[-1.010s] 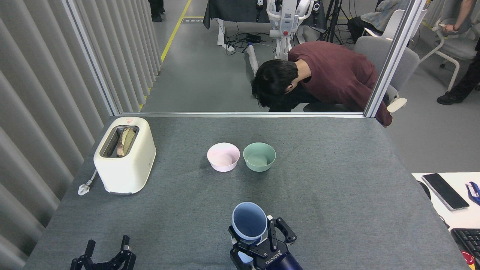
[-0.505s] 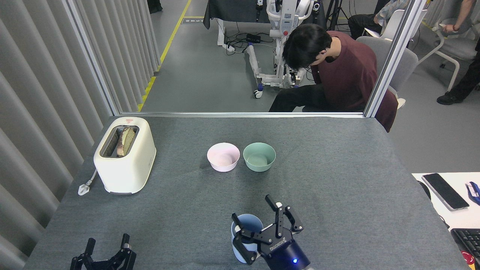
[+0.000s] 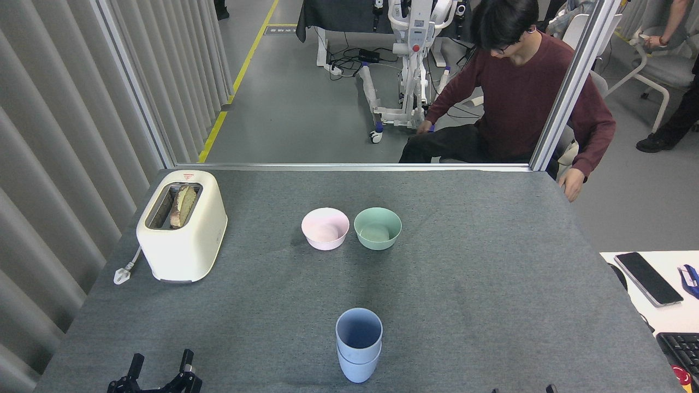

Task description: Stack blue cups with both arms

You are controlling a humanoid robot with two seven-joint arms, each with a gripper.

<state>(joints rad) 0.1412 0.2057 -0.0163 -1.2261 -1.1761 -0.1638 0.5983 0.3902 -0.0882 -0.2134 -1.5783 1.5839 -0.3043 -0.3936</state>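
Note:
Two pale blue cups (image 3: pixel 359 349) stand nested one inside the other, upright, on the grey table near its front edge, and nothing touches them. My left gripper (image 3: pixel 161 364) sits low at the bottom left, far to the left of the stack, open, its black fingers spread with nothing between them. Of my right gripper (image 3: pixel 521 389) only two dark fingertips show at the bottom edge, right of the stack. They are set well apart and hold nothing.
A pink bowl (image 3: pixel 325 228) and a mint-green bowl (image 3: pixel 377 228) sit side by side mid-table. A cream toaster (image 3: pixel 182 225) with bread stands at the left. A person in a maroon top (image 3: pixel 524 93) sits behind the glass partition (image 3: pixel 349 166). A side desk with a phone (image 3: pixel 647 278) is at the right.
My right gripper let go of the upper cup and drew back down to the bottom edge. The cup now sits nested in the lower one. The person behind the glass straightened up.

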